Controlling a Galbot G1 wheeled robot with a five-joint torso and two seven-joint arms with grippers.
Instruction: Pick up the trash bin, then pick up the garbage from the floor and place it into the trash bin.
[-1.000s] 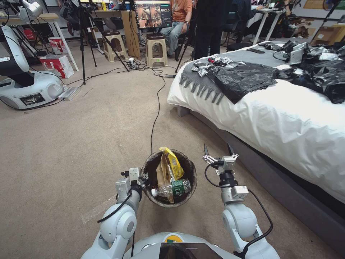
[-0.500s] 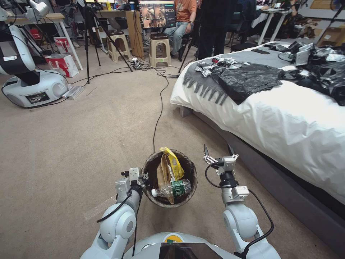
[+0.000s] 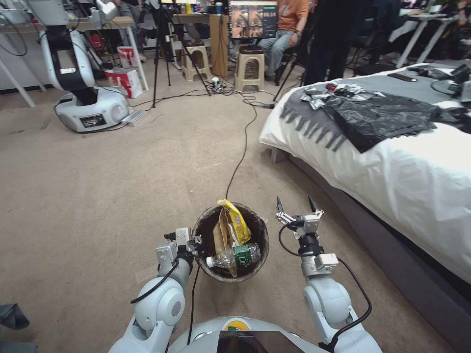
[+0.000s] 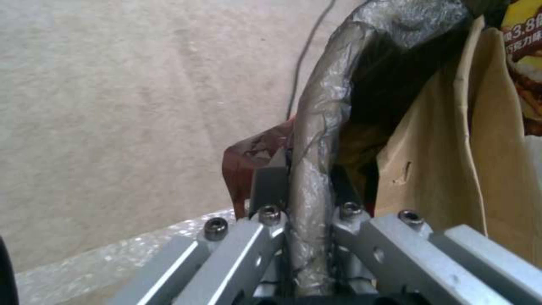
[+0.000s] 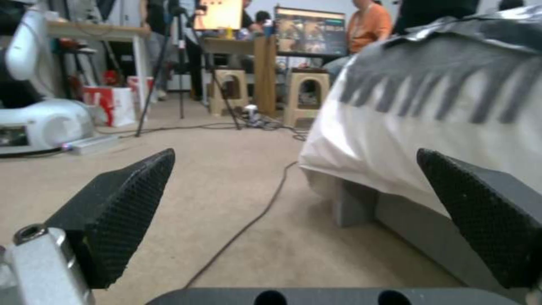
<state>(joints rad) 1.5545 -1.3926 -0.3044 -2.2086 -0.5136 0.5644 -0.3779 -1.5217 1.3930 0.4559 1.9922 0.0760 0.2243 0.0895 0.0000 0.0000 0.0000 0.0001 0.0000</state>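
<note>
The trash bin [image 3: 208, 262], lined with a dark brown bag, hangs above the carpet just in front of my body. My left gripper [image 3: 196, 243] is shut on its near-left rim; in the left wrist view the bagged rim [image 4: 316, 140] runs between the fingers. Garbage sits inside: a yellow snack wrapper [image 3: 237, 221], a tan paper bag [image 3: 222, 234] and a clear bottle [image 3: 233, 256]. The left wrist view shows the tan bag [image 4: 446, 169] and wrapper [image 4: 522, 63] too. Right of the bin, my right gripper [image 3: 296, 205] is open and holds nothing, its black fingers [image 5: 121, 212] spread wide.
A bed [image 3: 407, 176] with white sheet and black plastic bags [image 3: 378, 117] fills the right side. A black cable [image 3: 240, 157] runs over the carpet toward the bin. Another robot [image 3: 78, 93], tripods, stools [image 3: 250, 66] and people stand at the back. Open carpet lies to the left.
The whole picture has shifted right, so the camera has turned left. Both arms and the bin keep their places in the view.
</note>
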